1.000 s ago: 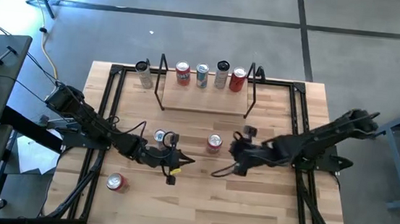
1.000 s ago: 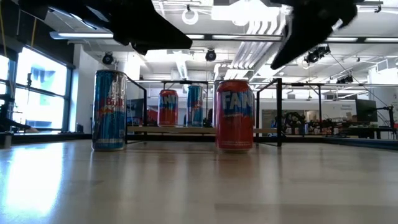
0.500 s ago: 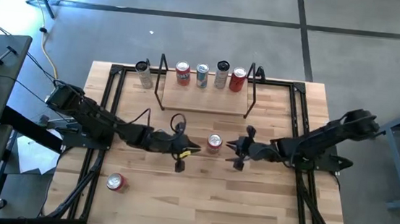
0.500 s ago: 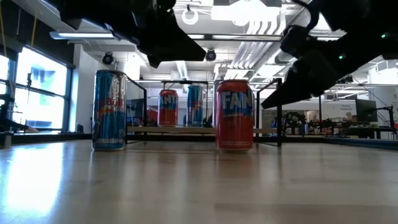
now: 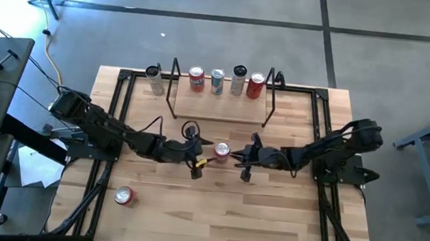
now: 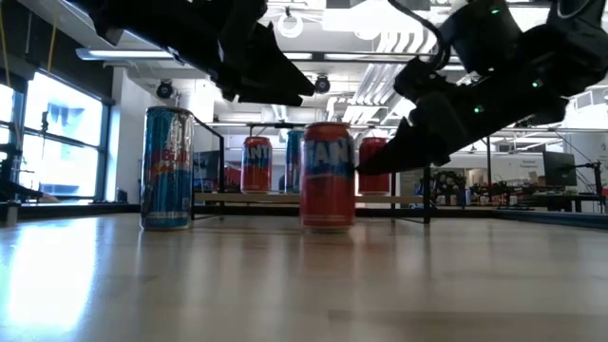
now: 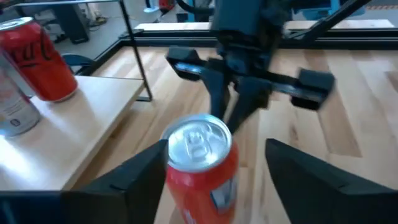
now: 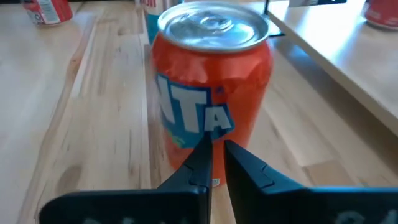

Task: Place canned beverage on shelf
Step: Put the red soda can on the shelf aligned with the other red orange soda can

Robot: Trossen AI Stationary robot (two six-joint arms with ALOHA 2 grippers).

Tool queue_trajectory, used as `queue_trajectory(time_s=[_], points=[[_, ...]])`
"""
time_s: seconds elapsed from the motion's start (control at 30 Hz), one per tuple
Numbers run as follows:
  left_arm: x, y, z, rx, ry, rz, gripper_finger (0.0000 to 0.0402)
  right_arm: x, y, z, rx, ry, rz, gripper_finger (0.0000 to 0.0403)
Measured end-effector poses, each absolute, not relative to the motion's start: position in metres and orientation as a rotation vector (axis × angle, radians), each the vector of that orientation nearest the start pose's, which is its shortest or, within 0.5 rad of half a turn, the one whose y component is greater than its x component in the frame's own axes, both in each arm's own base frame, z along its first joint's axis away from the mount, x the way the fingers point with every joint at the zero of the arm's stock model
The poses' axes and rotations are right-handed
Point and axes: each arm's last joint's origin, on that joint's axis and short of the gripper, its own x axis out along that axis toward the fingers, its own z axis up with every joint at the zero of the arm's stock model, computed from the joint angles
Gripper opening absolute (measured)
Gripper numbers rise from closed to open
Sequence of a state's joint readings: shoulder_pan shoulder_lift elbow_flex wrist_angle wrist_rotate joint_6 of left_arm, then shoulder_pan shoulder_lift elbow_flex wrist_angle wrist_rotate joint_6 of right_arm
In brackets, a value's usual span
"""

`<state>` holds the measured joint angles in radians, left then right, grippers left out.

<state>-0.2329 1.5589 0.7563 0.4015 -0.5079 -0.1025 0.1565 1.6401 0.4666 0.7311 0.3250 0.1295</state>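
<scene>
- The table [image 5: 269,219] takes up the middle and lower part of the high view, pale wood planks with a black frame round its edge.
- The shelf [image 5: 220,105] sits at the far middle, four cans [image 5: 217,80] abreast on its plank.
- The left arm reaches in from the left; the left gripper [image 5: 198,163] is just left of the orange can [image 5: 221,150], fingers spread wide with the can between them, not touching it in the left wrist view [image 7: 200,163].
- The right arm comes from the right; the right gripper [image 5: 244,159] is at the can's right side, its fingers [image 8: 198,163] nearly together, tips right against the can wall [image 8: 211,93], gripping nothing.
- The orange can stands upright mid-table, near side of the shelf.
- A tall blue can [image 6: 167,167] stands behind the left arm.
- A silver can [image 5: 154,78] stands left of the shelf.
- A red can [image 5: 123,197] sits near left.
</scene>
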Motion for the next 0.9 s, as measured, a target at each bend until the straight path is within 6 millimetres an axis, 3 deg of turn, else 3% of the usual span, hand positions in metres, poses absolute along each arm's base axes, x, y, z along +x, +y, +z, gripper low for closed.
queue_trajectory(time_s=[0.2,0.6,0.9], points=[[0.313,-0.047,0.196,-0.027,0.363,0.307,0.0297,0.290,0.037,0.122,-0.026,0.428,-0.138,0.0027],[0.316,-0.034,0.193,-0.069,0.389,0.269,0.0303,0.296,0.038,0.124,-0.051,0.426,-0.129,0.0027],[0.327,-0.028,0.168,-0.069,0.418,0.272,0.0303,0.295,0.038,0.124,-0.052,0.427,-0.129,0.0027]])
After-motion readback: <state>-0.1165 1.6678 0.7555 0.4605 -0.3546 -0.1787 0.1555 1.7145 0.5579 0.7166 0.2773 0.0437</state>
